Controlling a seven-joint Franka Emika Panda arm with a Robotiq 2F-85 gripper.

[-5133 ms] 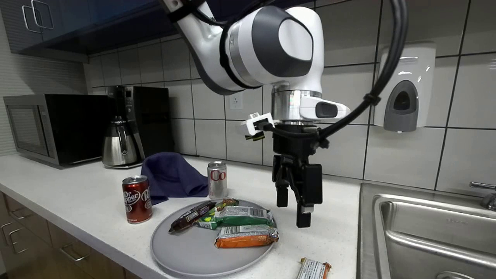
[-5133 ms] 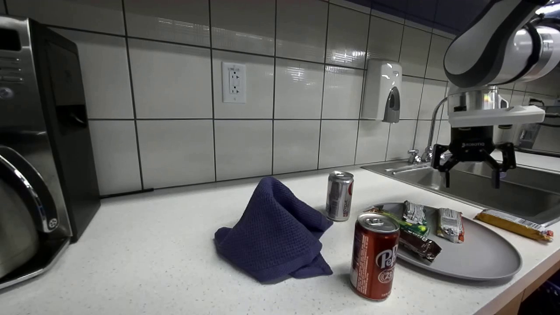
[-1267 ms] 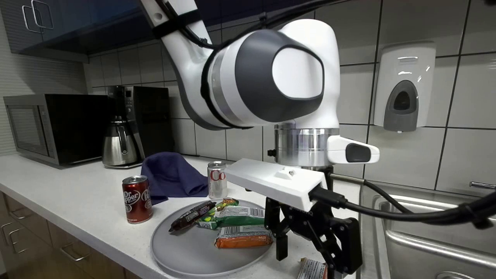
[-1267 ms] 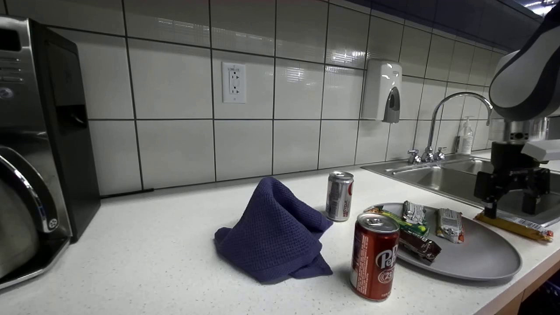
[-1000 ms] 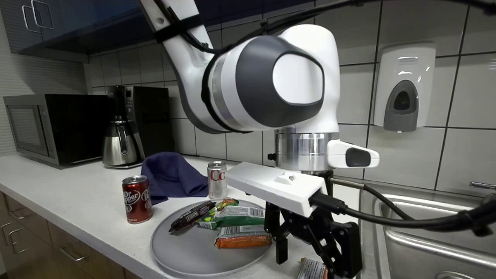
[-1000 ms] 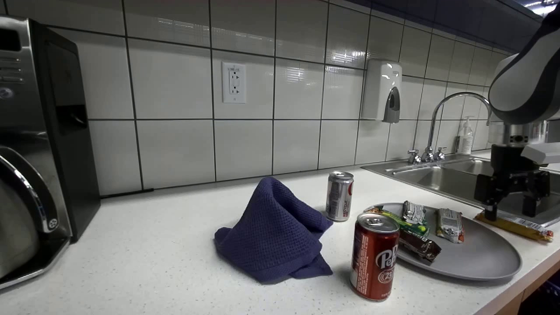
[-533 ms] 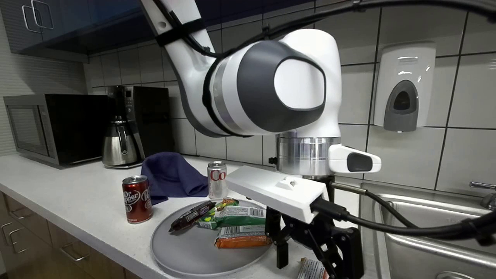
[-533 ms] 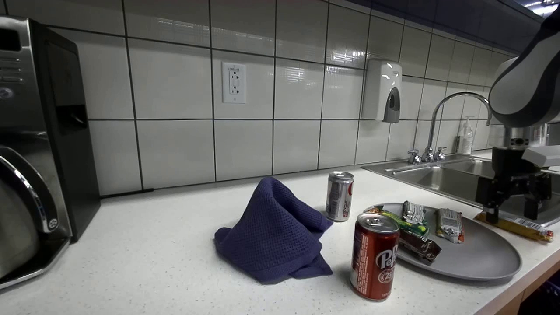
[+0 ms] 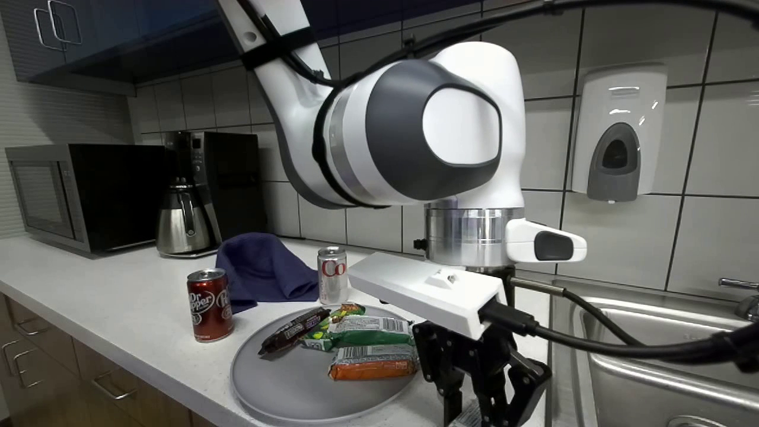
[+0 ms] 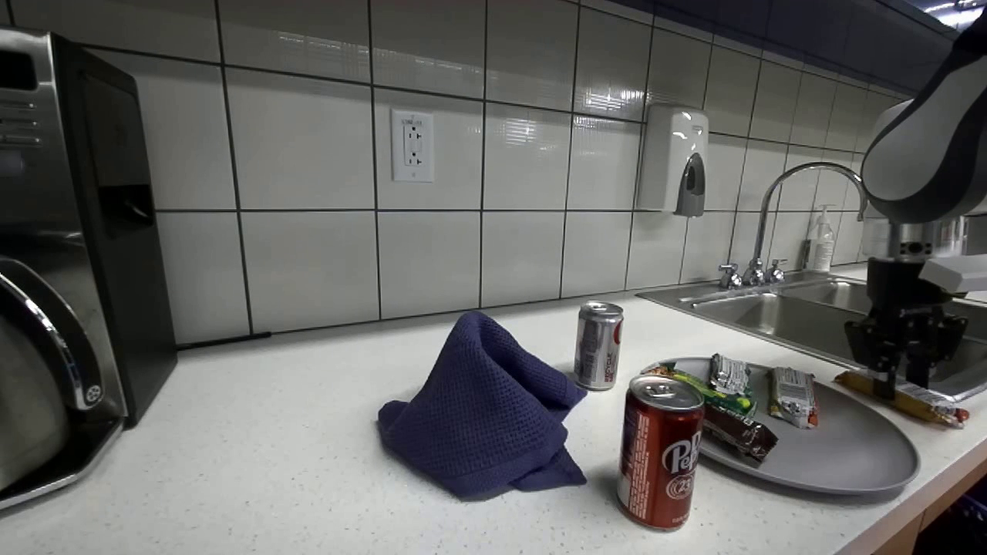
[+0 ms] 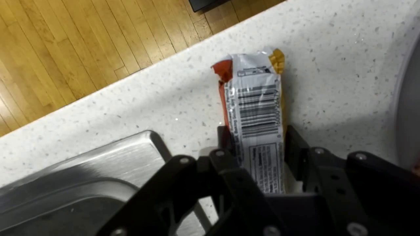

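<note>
1. A grey-flecked white countertop [image 11: 328, 39] is bordering a brushed-metal sink [image 11: 141, 150]; a smooth, round grey plate [image 9: 284, 391] is carrying crinkly wrapped bars [image 9: 372, 363], and a waffle-weave blue towel [image 10: 486, 408] is rising to a soft peak beside a cylindrical Dr Pepper can [image 10: 661, 455]
2. A snack bar [image 11: 259, 108] is lying on the countertop between sink and plate, its long wrapper showing a glossy silver-white barcode face, red along one side and yellow along the other, the crimped end flaring
3. The black gripper [image 11: 257, 134] is clamping the snack bar, pressing on its two long sides
4. In the wrist view the gripper is hiding the snack bar's near end, and the finest print is appearing too small to read; in an exterior view the fingers [image 9: 452, 403] are passing out of frame below, only a sliver of the snack bar showing
</note>
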